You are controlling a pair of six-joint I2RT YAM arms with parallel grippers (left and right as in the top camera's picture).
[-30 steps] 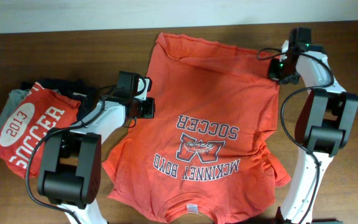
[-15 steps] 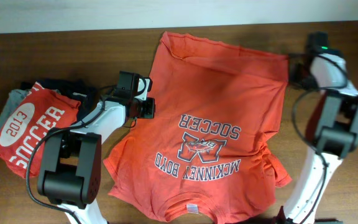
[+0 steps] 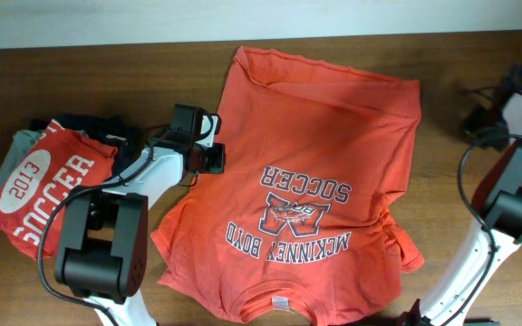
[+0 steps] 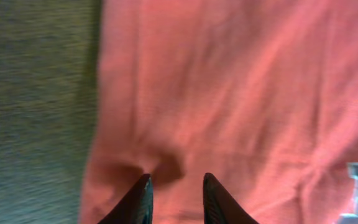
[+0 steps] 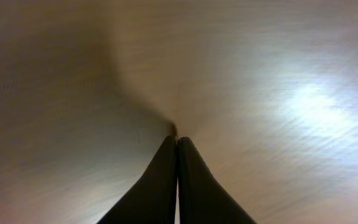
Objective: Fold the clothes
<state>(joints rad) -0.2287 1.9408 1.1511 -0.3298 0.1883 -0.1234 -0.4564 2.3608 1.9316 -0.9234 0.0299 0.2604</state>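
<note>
Under left jaws, T-shirt (image 4: 241,93), far from right jaws

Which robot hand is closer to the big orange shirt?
Left. The left gripper is right over the orange shirt near its edge; the right gripper is off to its side, over the table.

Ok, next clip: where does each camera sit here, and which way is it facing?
Overhead: above the table, looking straight down at the spread orange-red T-shirt; the left arm and right arm show.
Left wrist: on the left arm, looking down past the left gripper, fingertips apart, at the T-shirt's edge.
Right wrist: on the right arm, facing bare table wood beyond the right gripper, fingertips together.
Shared: overhead and left wrist both show the T-shirt's edge beside the table.
</note>
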